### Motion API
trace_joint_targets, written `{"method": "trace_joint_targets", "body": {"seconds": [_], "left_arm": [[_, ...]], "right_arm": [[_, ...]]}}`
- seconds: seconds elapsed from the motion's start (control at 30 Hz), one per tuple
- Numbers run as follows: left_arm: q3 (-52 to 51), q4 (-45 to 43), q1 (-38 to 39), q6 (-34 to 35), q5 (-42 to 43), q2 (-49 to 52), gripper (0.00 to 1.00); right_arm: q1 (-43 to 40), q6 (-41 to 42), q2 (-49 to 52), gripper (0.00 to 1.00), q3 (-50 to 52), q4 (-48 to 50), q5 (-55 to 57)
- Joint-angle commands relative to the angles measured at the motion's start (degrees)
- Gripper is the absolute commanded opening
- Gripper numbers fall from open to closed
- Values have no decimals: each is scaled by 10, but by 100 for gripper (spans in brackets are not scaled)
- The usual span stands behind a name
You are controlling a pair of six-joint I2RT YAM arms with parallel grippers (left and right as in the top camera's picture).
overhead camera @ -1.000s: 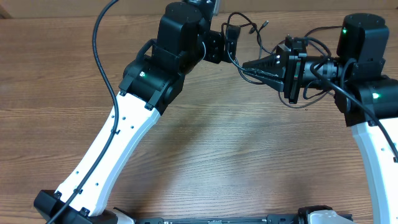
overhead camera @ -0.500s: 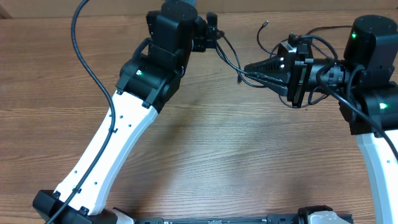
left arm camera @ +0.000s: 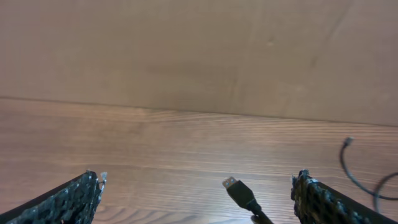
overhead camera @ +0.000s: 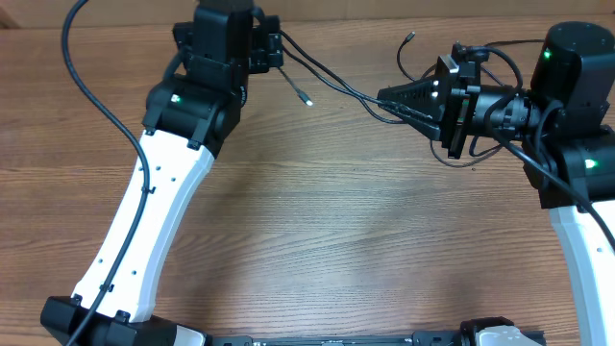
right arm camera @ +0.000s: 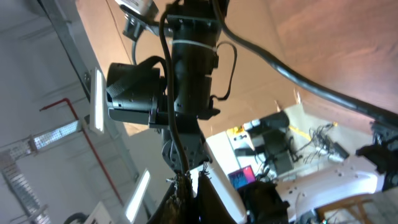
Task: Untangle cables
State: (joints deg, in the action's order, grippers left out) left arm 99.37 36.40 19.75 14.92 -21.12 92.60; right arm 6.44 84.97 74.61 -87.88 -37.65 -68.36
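Cables (left arm camera: 239, 194): thin, black, metal-tipped plug.
Right gripper (overhead camera: 381, 97): I see it pinching them.
Left gripper (left arm camera: 199, 200): spread wide, seemingly empty.

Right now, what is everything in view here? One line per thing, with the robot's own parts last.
cables: several strands, exact count unclear, black, running from the left end effector to the right one
plug ends: three visible, metal-tipped, two below the left end effector, another beside the right one
table: one, brown wood, under everything
arms: two, white and black, one on each side
left end effector: one, black, open, empty
right end effector: one, black, shut on the cables
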Motion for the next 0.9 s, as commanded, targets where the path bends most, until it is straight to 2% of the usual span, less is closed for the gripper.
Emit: {"method": "trace_joint_targets", "body": {"seconds": [0.0, 0.2, 0.47, 0.6, 0.87], "left_arm": [[0, 9, -22, 10, -31, 1, 100], [0, 33, -38, 10, -30, 0, 100], [0, 48, -40, 9, -7, -18, 100], [0, 55, -40, 9, -2, -21, 100], [0, 79, -40, 9, -2, -21, 100]], "right_arm": [[2, -41, -16, 4, -15, 3, 55], [-17, -101, -16, 4, -15, 2, 134], [-64, -211, -16, 4, -15, -112, 387], [-90, -245, -16, 4, -15, -138, 430], [-136, -255, -16, 4, -15, -163, 460]]}}
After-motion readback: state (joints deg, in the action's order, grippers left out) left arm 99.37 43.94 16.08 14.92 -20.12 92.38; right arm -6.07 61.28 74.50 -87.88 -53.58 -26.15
